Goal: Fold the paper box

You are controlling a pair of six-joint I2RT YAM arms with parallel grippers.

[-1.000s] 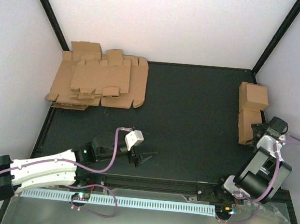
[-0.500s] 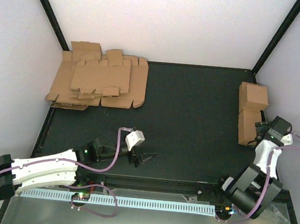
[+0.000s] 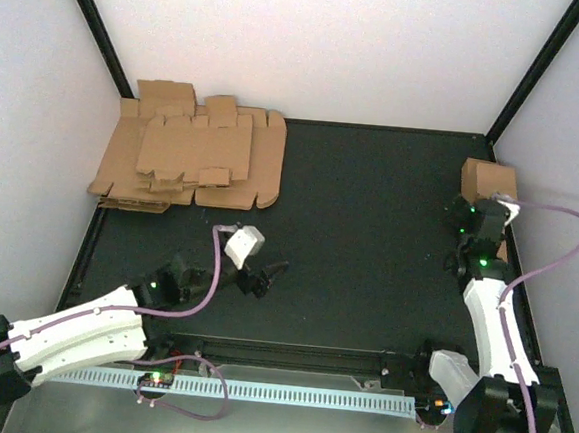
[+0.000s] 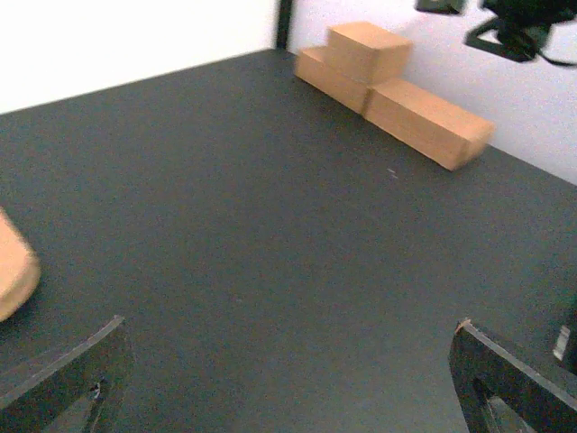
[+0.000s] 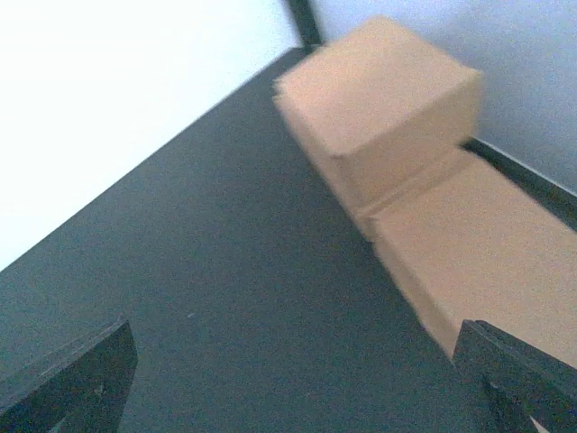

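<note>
Paper box (image 3: pixel 490 180): folded, at 2 o'clock on the table (image 3: pixel 371 203), stacked atop lower boxes (image 5: pixel 469 244). Flat blanks pile (image 3: pixel 189 158): 10 o'clock. Left gripper (image 4: pixel 288 370), right gripper (image 5: pixel 288 379): jaws spread, empty.

**Stock count, table contents**

Folded paper boxes (image 4: pixel 370 50): three, two in a row and one stacked on top.
Flat cardboard blanks (image 3: pixel 194 154): one pile, sheets too overlapped to count.
Robot arms (image 3: pixel 80 325): two.
Grippers: two, left gripper (image 4: pixel 288 329) and right gripper (image 5: pixel 297 329).
Table (image 3: pixel 368 233): one.

The paper box (image 5: pixel 379 99) was plain tan-brown. The table (image 3: pixel 368 243) was matte black, the flat blanks (image 3: pixel 189 158) the same brown.
</note>
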